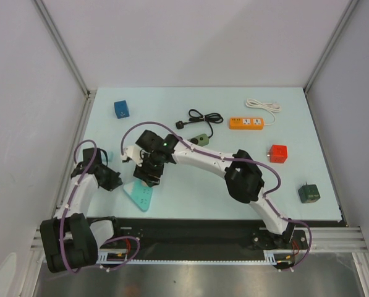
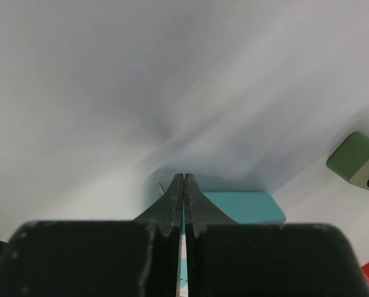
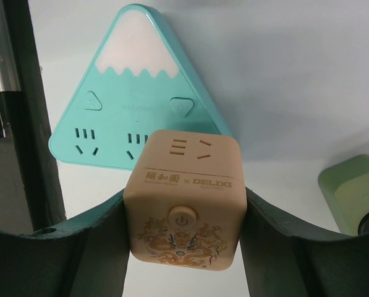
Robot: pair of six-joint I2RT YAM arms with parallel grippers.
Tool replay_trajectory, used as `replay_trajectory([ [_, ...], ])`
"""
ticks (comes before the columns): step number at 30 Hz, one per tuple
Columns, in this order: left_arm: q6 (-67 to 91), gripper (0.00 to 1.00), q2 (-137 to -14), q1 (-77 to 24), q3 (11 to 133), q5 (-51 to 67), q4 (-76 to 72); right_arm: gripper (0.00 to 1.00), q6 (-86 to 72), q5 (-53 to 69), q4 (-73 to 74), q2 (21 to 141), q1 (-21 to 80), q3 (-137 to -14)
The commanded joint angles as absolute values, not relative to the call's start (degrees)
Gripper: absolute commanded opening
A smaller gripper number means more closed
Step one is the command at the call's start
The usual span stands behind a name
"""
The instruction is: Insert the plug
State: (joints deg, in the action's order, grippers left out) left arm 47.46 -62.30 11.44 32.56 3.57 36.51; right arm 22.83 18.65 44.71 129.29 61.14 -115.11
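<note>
Your right gripper [image 3: 184, 213] held the cube plug [image 3: 183, 185] by its flat sides; it looked rigid, slick, probably light. Your left gripper [image 2: 183, 185] was closed.

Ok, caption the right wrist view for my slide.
Right gripper holds a beige cube adapter over the teal mountain-shaped power strip.
</note>
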Motion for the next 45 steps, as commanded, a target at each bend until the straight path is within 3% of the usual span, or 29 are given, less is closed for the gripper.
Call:
replay_trajectory([
  [1, 46.8, 0.00, -60.9, 12.0, 31.7, 5.3, 35.4, 0.00, 21.4, 15.7, 47.5, 131.7, 61.9, -119.1],
  [15, 48.0, 0.00, -59.9, 12.1, 28.9, 6.5, 34.9, 0.00, 17.5, 8.4, 46.9, 134.9, 63.0, -119.7],
  [26, 48.3, 0.00, -60.5, 12.1, 28.5, 6.6, 34.3, 0.00, 16.5, 12.0, 44.5, 136.9, 62.8, -117.8],
  [31, 48.2, 0.00, -60.8, 12.0, 28.5, 6.2, 34.3, 0.00, 16.1, 11.3, 38.7, 134.5, 62.8, -110.4],
  [37, 48.2, 0.00, -61.1, 12.0, 28.5, 5.5, 33.8, 0.00, 12.6, 6.7, 18.2, 123.4, 62.9, -90.9],
  [45, 48.3, 0.00, -61.4, 12.1, 28.3, 4.8, 33.8, 0.00, 9.7, 7.4, 10.7, 123.3, 62.8, -85.7],
])
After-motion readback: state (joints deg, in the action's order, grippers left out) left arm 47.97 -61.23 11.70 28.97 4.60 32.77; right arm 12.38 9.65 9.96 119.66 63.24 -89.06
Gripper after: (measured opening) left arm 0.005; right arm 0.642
